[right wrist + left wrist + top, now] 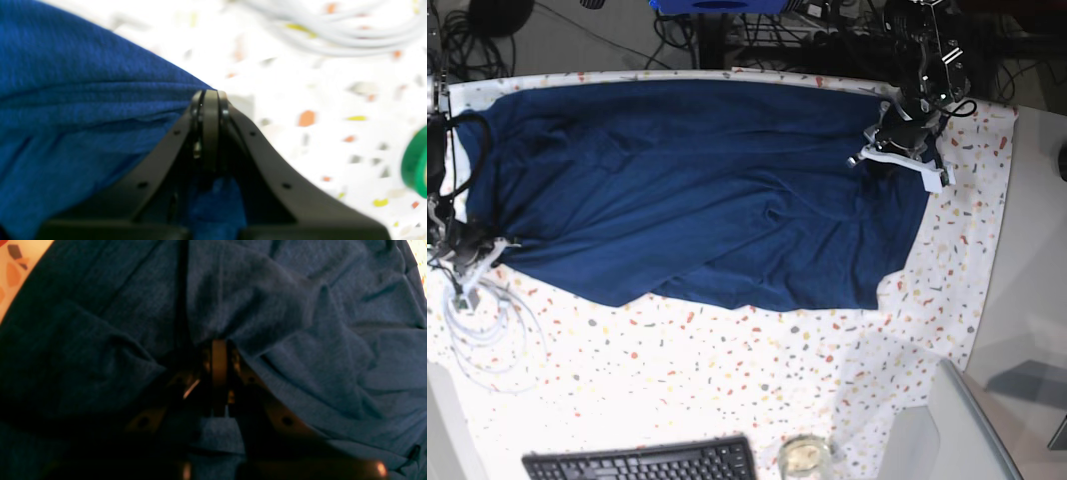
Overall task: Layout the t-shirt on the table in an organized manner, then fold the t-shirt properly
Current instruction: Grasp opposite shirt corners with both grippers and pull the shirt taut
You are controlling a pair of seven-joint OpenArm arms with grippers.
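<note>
T-shirt (697, 190) lies spread on the table (757, 370), long axis 9-to-3 in base view. Right gripper (208, 96) pinches its 9 o'clock edge; left gripper (218, 346) pinches cloth near 3. Next pull likely outward.

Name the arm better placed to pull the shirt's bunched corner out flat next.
Right, probably. The right gripper is shut on the t-shirt at its narrowed, bunched corner by the table edge. The left gripper grips fabric at the far end, which already lies wider.
</note>
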